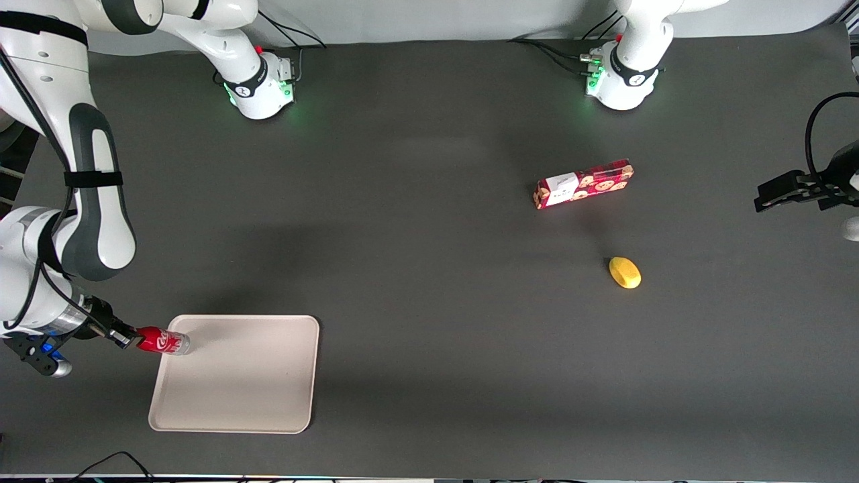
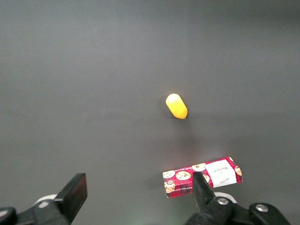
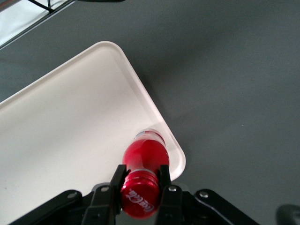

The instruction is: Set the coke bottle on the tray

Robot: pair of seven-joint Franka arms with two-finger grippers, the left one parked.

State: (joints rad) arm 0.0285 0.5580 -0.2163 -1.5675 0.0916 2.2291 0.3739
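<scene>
The small red coke bottle [image 1: 161, 341] with white script is held at its neck by my gripper [image 1: 127, 335], which is shut on it. The bottle's clear base hangs over a corner of the cream tray [image 1: 248, 382], the corner nearest the working arm's base. In the right wrist view the red cap and body of the coke bottle [image 3: 143, 164] sit between the two black fingers [image 3: 116, 180], with the gripper [image 3: 139, 182] above the tray's rounded corner [image 3: 70, 126]. Whether the base touches the tray I cannot tell.
A red cookie box [image 1: 584, 184] and a yellow lemon-like object [image 1: 625, 272] lie toward the parked arm's end of the table; both also show in the left wrist view, the cookie box [image 2: 202, 176] and the yellow object [image 2: 176, 106]. Dark grey mat covers the table.
</scene>
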